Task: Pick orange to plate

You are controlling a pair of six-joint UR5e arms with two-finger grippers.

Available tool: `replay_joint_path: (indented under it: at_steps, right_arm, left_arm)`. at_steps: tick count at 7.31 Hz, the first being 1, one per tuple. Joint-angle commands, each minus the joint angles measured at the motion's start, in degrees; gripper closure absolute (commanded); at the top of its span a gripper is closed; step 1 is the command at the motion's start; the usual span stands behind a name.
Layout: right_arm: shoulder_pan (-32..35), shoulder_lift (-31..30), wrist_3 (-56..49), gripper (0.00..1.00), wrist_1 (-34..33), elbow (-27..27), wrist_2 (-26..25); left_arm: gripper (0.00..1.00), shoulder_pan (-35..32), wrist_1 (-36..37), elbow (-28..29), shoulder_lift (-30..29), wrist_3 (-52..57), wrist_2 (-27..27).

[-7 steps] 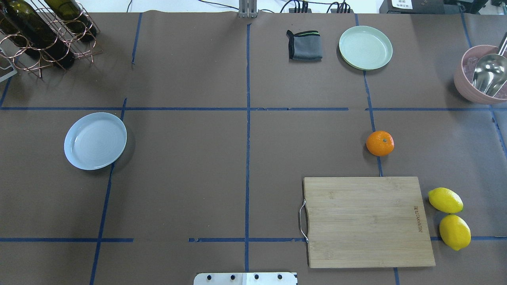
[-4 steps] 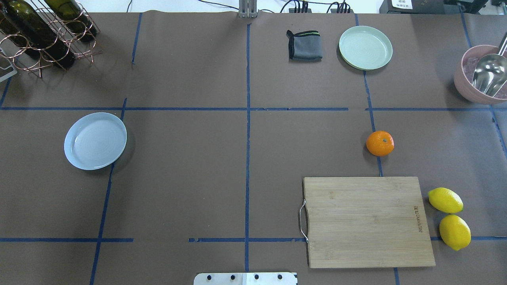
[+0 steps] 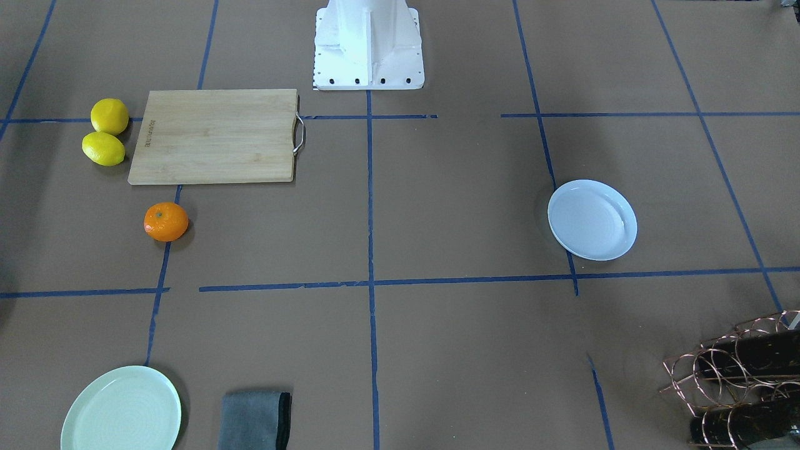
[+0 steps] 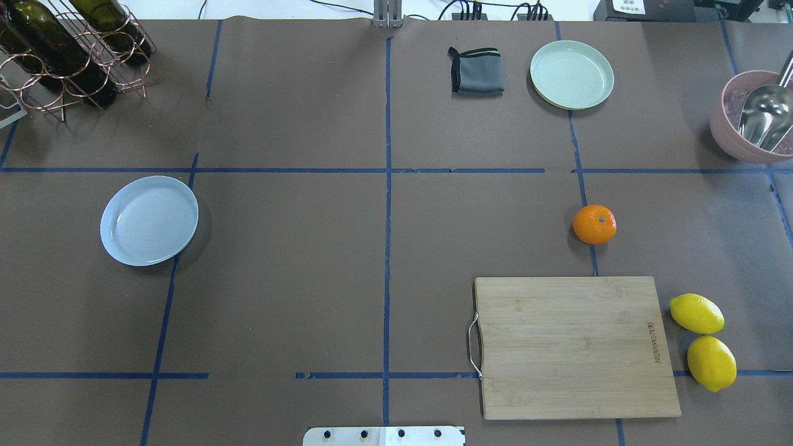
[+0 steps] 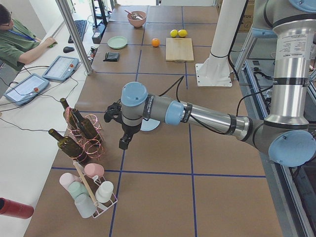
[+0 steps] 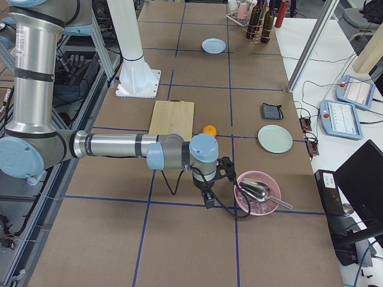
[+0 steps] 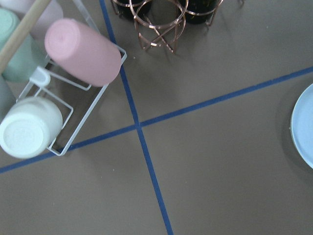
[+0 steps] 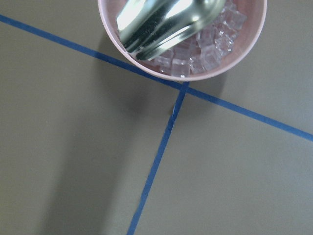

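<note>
**Task status.** No stage of the transfer had been completed, as far as the views showed. The orange [image 4: 594,224] rested on the paper-covered table [image 4: 297,260], on a blue tape line in the robot's right half. It lay just beyond the far edge of the bamboo cutting board [image 4: 576,347], close to it but not touching. Nothing gripped or contacted the fruit. The plate [image 4: 149,220] lay bare in the robot's left half, well apart from the orange.

**Left gripper.** The left gripper [image 5: 124,143] appeared only in the side view. It hung above the table beside the plate and near the wine-bottle rack [image 5: 81,131]. Its wrist camera looked down on the plate's rim at the frame edge and on a wire cup rack [image 7: 73,105]. Whether its jaws were spread or closed could not be told.

**Right gripper.** The right gripper [image 6: 208,200] also appeared only in a side view, next to the pink bowl [image 8: 182,73] of ice cubes holding a metal scoop [image 8: 166,22]. Its jaw state could not be told either.

**Remaining work.** The approach, grasp, carry and release all remained. The right arm looked better placed for the pick. Because the plate sat on the opposite half, a long reach across or a hand-over would probably be needed. The two lemons [image 4: 696,313] and the mint-green plate [image 4: 572,75] were not targets.
</note>
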Motion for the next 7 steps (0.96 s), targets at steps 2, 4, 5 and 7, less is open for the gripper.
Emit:
replay_joint_path:
  at_steps: [2, 4, 5, 7]
  right_arm:
    - [-1.49, 0.43, 2.76, 0.00, 6.77, 0.23, 1.36]
    - [-4.19, 0.51, 5.21, 0.00, 7.41, 0.23, 2.67]
    - [-4.48, 0.60, 5.40, 0.00, 7.50, 0.23, 2.51]
    - [-4.48, 0.51, 5.31, 0.00, 7.41, 0.06, 2.50]
  left_arm:
    - [0.00, 0.35, -23.92, 0.72, 2.09, -1.41, -1.68]
    - [0.00, 7.61, -28.49, 0.99, 5.37, -13.52, -6.00]
    - [0.00, 12.00, -30.58, 0.82, 5.38, -25.37, 1.14]
    - [0.00, 23.95, -37.41, 1.42, 5.46, -43.26, 13.36]
